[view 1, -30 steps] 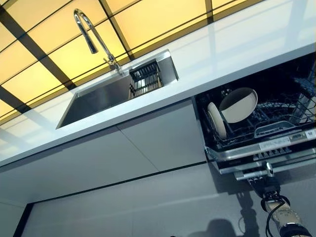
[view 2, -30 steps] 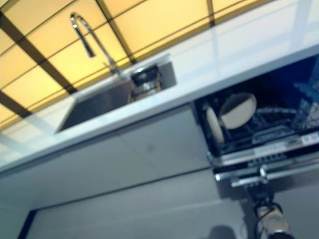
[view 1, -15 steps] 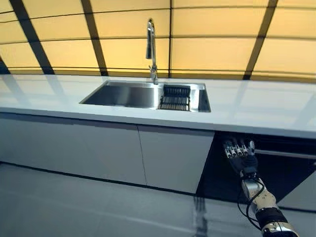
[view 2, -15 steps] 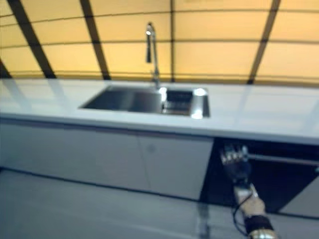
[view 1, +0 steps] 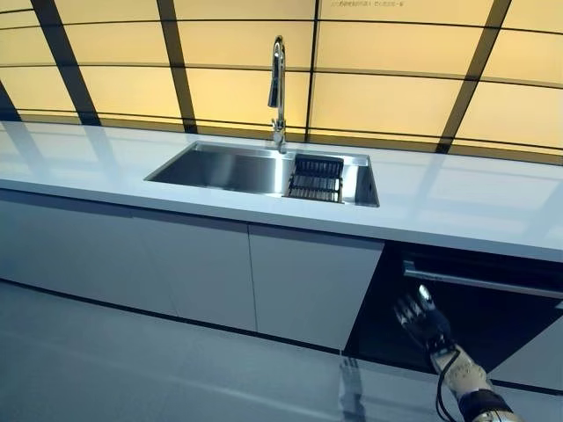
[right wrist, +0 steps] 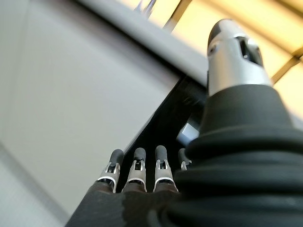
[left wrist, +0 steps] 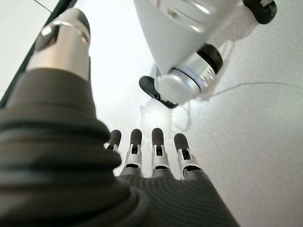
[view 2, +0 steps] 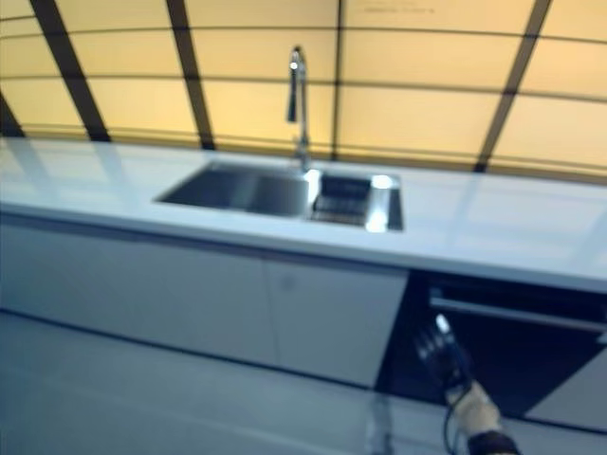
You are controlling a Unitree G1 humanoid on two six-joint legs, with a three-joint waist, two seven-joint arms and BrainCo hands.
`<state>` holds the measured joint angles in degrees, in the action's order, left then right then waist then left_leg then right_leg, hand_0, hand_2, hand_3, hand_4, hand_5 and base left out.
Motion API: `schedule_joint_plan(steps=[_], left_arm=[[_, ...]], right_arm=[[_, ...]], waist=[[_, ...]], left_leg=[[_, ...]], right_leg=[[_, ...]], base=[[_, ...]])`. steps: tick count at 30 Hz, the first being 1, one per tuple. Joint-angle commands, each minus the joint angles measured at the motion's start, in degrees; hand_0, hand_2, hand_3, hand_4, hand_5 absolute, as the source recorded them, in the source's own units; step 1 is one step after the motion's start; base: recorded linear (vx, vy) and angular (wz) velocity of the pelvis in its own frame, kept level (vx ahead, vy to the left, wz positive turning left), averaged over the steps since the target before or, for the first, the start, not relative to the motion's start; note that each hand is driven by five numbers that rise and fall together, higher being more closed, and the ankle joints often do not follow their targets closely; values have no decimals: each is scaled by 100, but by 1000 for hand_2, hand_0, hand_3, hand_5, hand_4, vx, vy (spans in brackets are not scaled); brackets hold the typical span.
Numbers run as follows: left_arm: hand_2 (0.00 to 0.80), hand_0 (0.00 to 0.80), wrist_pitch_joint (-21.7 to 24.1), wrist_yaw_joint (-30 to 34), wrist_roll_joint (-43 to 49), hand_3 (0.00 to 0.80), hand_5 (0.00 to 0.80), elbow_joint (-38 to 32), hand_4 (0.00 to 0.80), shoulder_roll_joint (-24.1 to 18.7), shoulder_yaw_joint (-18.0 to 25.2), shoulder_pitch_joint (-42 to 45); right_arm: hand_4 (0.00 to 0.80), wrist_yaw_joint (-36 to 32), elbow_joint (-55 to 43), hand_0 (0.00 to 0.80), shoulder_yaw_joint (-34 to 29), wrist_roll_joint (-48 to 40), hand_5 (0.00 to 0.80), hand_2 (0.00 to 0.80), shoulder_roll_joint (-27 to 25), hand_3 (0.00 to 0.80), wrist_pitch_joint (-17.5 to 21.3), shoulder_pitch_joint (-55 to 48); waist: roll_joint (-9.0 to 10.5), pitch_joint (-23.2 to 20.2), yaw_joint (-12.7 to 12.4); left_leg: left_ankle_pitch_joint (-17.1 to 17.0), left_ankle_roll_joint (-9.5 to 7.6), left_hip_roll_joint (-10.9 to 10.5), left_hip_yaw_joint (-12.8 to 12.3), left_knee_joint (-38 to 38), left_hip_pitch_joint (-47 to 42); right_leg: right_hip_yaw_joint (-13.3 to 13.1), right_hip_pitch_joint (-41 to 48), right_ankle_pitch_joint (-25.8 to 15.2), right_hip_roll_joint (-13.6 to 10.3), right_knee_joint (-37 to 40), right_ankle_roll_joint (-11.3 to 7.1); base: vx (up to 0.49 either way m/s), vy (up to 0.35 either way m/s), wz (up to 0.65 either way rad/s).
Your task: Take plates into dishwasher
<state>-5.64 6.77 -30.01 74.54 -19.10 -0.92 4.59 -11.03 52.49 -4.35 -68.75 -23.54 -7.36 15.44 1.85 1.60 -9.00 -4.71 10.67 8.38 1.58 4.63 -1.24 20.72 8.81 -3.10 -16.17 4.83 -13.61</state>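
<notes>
Fig.: My right hand now sits lower than 0.5 s ago, fingers spread, empty, just off the dishwasher front. Door reads as closed; no plates visible, so loading prob. finished. Left hand relaxed, empty, over floor. White counter w/ steel sink & tap; grey cabinets, yellow panelled wall.

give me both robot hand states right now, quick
Left robot hand: open, fingers straight, holding nothing.
Right robot hand: open, empty, in front of the dishwasher.
</notes>
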Motion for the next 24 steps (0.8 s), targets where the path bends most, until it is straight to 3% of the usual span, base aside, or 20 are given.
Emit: schedule_joint_plan(steps=[1, 12, 19, 24], left_arm=[[0, 0, 124, -126, 20, 0, 0, 453, 0, 38, 110, -563], [0, 0, -142, -349, 158, 0, 0, 471, 0, 251, 72, -767], [0, 0, -264, -389, 333, 0, 0, 467, 0, 395, -25, -781], [0, 0, -309, -326, 250, 0, 0, 425, 0, 464, -60, -763]], right_arm=[[0, -410, 12, 0, 84, 227, 0, 0, -199, 0, -22, 22], [0, -217, 1321, 0, 398, 1124, 0, 0, 712, 0, 29, -833], [0, 253, 2107, 0, 413, 1471, 0, 0, 960, 0, -398, -1074], [0, 331, 2336, 0, 348, 1673, 0, 0, 1024, 0, -456, -1189]], waist=[[-32, -85, 26], [-23, -204, 317], [-22, -216, 389], [-51, -198, 423]], left_leg=[[-221, -112, 82, -229, 37, 295], [-71, -150, 163, -554, 37, 113], [-7, -179, 168, -595, 37, 37], [33, -190, 172, -598, 37, -4]], right_leg=[[-198, -66, -132, 213, 17, 88], [-333, -240, -196, 167, 17, 95], [-403, -237, -207, 144, 17, 93], [-428, -235, -205, 124, 17, 78]], base=[[-20, 28, -7], [9, 21, -7], [23, 9, -6], [0, 0, 0]])
